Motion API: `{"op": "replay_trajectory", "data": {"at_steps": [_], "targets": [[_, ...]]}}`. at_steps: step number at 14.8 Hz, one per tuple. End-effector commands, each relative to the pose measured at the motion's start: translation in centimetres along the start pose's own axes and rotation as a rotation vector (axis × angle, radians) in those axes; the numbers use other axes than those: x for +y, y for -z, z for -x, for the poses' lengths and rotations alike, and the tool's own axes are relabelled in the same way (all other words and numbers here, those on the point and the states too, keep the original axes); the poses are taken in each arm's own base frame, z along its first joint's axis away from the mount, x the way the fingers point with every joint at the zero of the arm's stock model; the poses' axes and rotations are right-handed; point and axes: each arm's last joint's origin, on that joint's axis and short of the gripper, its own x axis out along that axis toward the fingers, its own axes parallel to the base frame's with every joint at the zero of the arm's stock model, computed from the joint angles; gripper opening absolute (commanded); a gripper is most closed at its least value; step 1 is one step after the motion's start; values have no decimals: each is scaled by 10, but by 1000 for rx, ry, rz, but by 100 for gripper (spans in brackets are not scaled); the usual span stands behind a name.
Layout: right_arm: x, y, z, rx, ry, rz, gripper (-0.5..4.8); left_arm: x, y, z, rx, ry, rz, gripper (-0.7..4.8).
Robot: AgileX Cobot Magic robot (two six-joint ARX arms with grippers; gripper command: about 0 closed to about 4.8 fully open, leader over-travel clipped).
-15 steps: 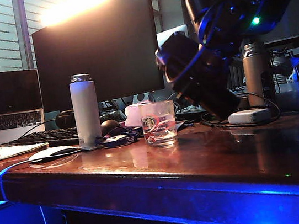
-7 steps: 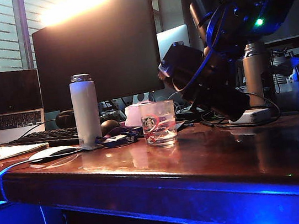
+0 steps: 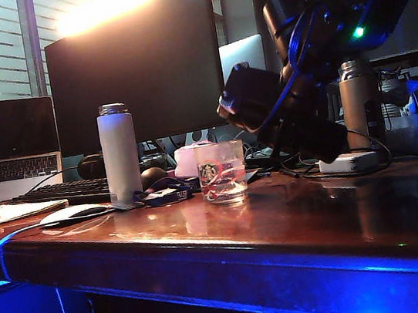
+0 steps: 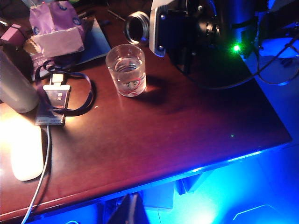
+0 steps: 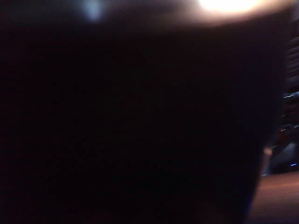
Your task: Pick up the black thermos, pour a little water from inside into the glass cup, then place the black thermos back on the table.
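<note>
Exterior view: the right gripper (image 3: 298, 124) carries the black thermos (image 3: 264, 106) tilted steeply, its long axis rising toward the glass cup (image 3: 222, 172), metal-rimmed mouth uppermost and leading. The mouth hangs above and just to the right of the cup rim, not touching. The cup is a short clear tumbler with a green logo, standing upright on the glossy reddish-brown table (image 3: 296, 222). A white flask (image 3: 119, 152) stands well to the left; a brownish metal flask (image 3: 360, 100) stands behind the arm.

Left wrist view: the thermos mouth (image 4: 137, 28), a shiny ring, points at the cup (image 4: 126, 70) from just beside it; a little water shows in the cup. The left gripper shows at the bottom, its jaws shut on nothing; the right arm is plainly nearer.

Right wrist view: the thermos body (image 5: 131, 121) fills the frame, smooth and dark; the jaws stand clamped on it. Judgement: pouring has not started and more tilt would bring the mouth over the cup
</note>
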Motion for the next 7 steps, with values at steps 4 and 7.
{"op": "replay_trajectory", "data": {"at_steps": [4,7], "targets": [[-7,-5,-1,-8,36,-110,-1,0,-1,1,-13,-1,-11,-3],[-8,-7,-11,47,59,-64,-1,0,-1,1,-13,-1,-11,-3]]}}
